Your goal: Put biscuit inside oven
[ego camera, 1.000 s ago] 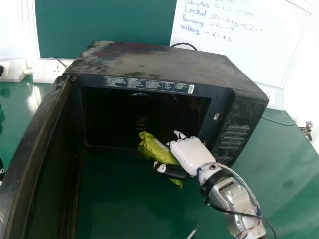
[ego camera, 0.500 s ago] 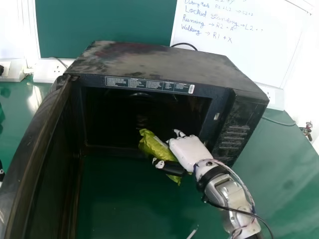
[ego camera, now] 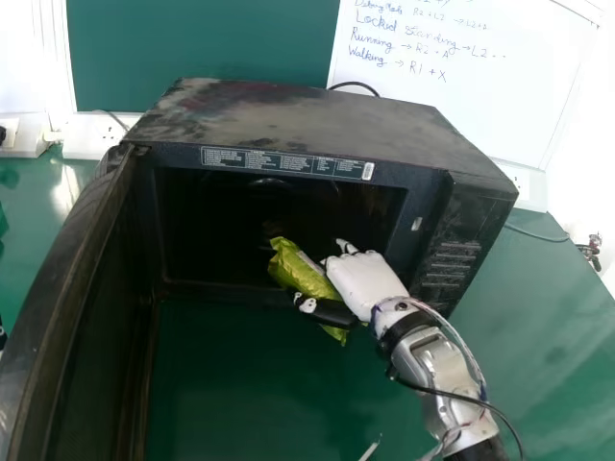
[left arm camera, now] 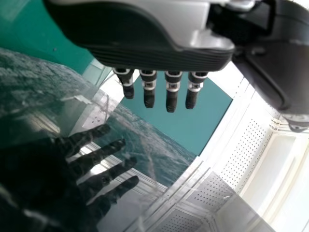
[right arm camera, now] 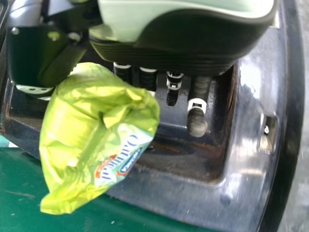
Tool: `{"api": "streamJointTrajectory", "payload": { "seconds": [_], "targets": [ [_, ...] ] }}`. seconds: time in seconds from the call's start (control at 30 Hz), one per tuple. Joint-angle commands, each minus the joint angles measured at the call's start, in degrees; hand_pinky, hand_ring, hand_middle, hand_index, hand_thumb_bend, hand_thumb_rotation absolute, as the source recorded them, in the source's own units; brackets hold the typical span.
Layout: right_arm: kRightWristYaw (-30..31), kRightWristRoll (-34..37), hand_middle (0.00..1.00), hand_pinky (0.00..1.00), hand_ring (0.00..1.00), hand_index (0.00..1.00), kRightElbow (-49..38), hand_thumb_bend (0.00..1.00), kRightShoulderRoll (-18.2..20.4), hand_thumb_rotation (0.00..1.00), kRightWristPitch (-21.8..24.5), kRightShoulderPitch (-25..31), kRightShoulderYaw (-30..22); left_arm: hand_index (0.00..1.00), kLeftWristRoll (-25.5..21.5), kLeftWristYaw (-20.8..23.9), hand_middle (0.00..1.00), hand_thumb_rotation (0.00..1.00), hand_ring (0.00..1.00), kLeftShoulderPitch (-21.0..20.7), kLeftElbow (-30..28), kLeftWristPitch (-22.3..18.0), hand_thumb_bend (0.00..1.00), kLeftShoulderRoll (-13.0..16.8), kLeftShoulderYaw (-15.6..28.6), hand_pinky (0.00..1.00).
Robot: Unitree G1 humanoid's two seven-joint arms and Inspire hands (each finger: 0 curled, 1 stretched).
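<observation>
My right hand holds the green biscuit packet between thumb and fingers, at the front of the black oven, whose door stands open. The packet's far end overlaps the dark oven opening; whether it is past the sill I cannot tell. In the right wrist view the packet hangs beside the hand, with the oven's front frame behind. In the left wrist view my left hand has its fingers straight and empty, near a glossy dark surface that mirrors it.
The open oven door runs along the left side toward the near edge. A green table lies under the oven. Behind stand a whiteboard and a socket box. A cable runs beside the oven on the right.
My right hand has moved slightly forward and left, carrying the packet a little farther toward the oven opening. The oven and its door have kept their places.
</observation>
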Motion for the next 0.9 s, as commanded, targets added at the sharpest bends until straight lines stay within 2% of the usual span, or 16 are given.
{"api": "streamJointTrajectory", "payload": {
  "seconds": [0.0,0.37,0.57,0.87],
  "targets": [
    [-1.4,-0.9,0.47,0.09,0.18,0.48,0.7,0.53,0.4,0.00,0.4,-1.9,0.9,1.00,-0.1,0.1,1.00,0.80,1.00,0.9,-0.6,-0.6,0.84,-0.7,0.0,0.95],
    [1.8,1.3,0.47,0.12,0.21,0.48,3.4,0.53,1.4,0.00,1.6,-4.8,1.4,1.00,0.3,0.4,1.00,0.80,1.00,1.3,-1.2,-0.7,0.85,-1.0,-0.5,0.93],
    [-0.7,2.1,0.47,0.14,0.22,0.48,8.3,0.53,2.2,0.00,0.2,-7.4,2.1,1.00,0.9,0.5,1.00,0.82,1.00,1.6,-1.5,-1.1,0.84,-1.2,-0.9,0.93],
    [-0.7,1.7,0.47,0.15,0.23,0.49,12.5,0.53,4.8,0.00,3.2,-10.3,3.5,1.00,0.5,0.4,1.00,0.81,1.00,1.8,-1.6,-1.2,0.84,-1.2,-1.0,0.94]
  ]
}}
